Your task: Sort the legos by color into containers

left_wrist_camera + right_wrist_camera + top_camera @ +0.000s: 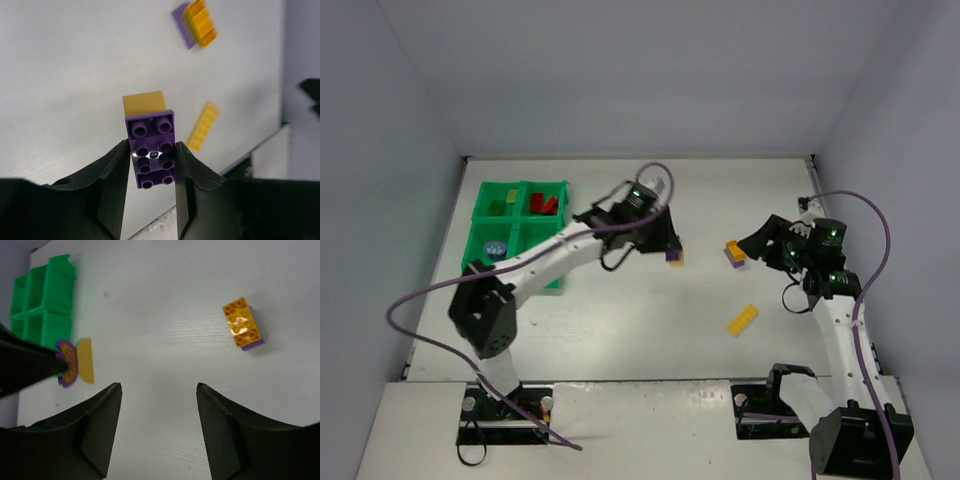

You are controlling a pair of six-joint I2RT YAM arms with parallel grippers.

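Observation:
My left gripper (152,150) is shut on a purple lego (151,156), its fingers pressed against both long sides; a yellow lego (144,104) sits joined under its far end. From above this pair (674,257) lies mid-table at the left gripper (668,248). An orange lego on a purple one (242,329) rests on the table just left of my right gripper (757,247), ahead and to the right in its wrist view. The right gripper (159,387) is open with only bare table between its fingers. The containers (520,230) stand at the far left.
A flat yellow lego (742,319) lies near the right arm. The green tray holds a lime piece (498,207), red bricks (545,204) and a purple oval piece (497,248). Walls enclose the table on three sides.

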